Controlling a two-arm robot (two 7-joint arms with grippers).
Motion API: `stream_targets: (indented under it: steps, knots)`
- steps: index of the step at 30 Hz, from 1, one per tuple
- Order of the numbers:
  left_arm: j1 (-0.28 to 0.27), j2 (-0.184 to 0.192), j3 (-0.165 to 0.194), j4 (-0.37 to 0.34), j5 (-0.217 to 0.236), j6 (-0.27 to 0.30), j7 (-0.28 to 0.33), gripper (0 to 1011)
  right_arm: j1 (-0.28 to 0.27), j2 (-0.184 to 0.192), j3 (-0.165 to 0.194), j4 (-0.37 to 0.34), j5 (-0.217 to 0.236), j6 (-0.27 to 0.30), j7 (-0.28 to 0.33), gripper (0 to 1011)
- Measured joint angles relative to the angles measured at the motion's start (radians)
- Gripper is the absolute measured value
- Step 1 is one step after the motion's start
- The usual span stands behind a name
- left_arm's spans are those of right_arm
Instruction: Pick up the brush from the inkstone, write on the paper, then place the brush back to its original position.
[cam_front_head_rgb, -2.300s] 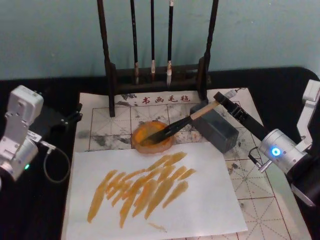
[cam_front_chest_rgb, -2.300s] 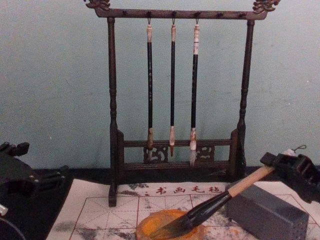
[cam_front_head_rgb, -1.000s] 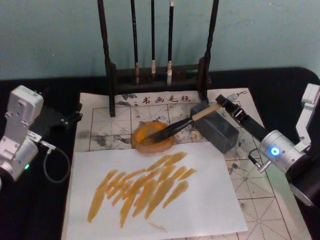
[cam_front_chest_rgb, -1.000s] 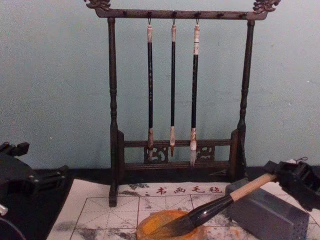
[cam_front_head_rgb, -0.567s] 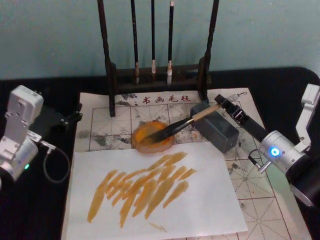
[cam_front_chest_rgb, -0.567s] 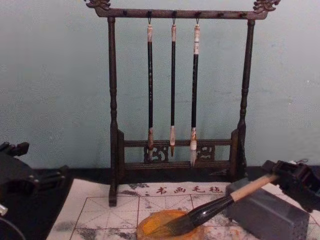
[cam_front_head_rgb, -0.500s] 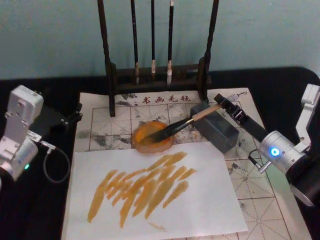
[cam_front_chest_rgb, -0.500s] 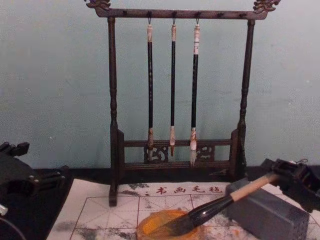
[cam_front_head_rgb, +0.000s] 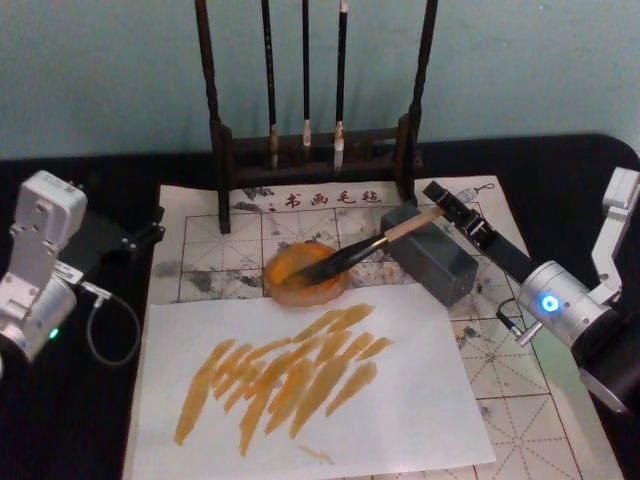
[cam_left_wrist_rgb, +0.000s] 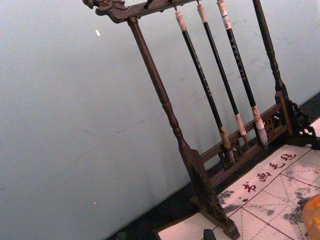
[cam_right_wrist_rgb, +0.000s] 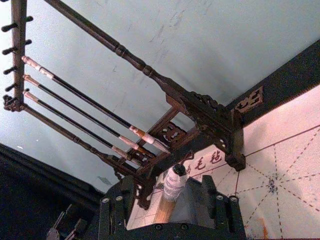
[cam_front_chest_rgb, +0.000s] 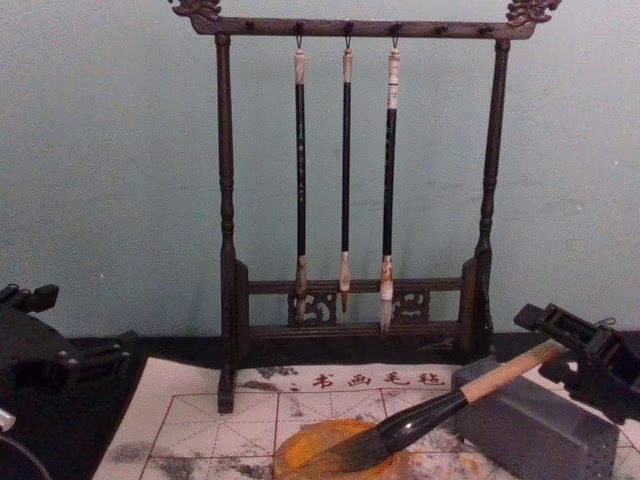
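Note:
The brush (cam_front_head_rgb: 360, 248) lies slanted, its dark tip in the orange inkstone (cam_front_head_rgb: 290, 272) and its pale handle resting on a grey block (cam_front_head_rgb: 440, 262). In the chest view the brush (cam_front_chest_rgb: 430, 415) runs from the inkstone (cam_front_chest_rgb: 300, 455) up onto the block (cam_front_chest_rgb: 530, 430). My right gripper (cam_front_head_rgb: 445, 207) is open around the handle's end. In the right wrist view the whitish end cap (cam_right_wrist_rgb: 173, 185) stands free between the fingers (cam_right_wrist_rgb: 120, 200). The paper (cam_front_head_rgb: 400, 400), a white sheet with orange strokes, lies in front of the inkstone. My left gripper (cam_front_head_rgb: 145, 232) is parked open at the left.
A dark wooden rack (cam_front_head_rgb: 310, 150) holding three thin brushes (cam_front_chest_rgb: 345, 180) stands behind the inkstone. Under everything lies a red-gridded mat (cam_front_head_rgb: 510, 400) with red characters and grey smudges. Black tabletop borders both sides.
The right gripper lowered the brush handle onto the grey block, then opened its fingers off the handle end. The brush stays put. The left arm has not moved.

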Motion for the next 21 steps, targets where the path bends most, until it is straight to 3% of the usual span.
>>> stream_targets:
  steps: [6, 15, 21]
  knots:
    - [0.0, 0.0, 0.0, 0.0, 0.0, 0.0, 0.0, 1001, 0.0, 0.0, 0.0, 0.0, 0.0, 0.0, 0.001, 1002]
    - [0.0, 0.0, 0.0, 0.0, 0.0, 0.0, 0.0, 1001, -0.003, 0.002, 0.001, -0.005, 0.0, -0.004, 0.002, 1002]
    - [0.0, 0.0, 0.0, 0.0, 0.0, 0.0, 0.0, 1001, -0.028, 0.024, 0.005, -0.049, -0.01, -0.029, 0.003, 1002]
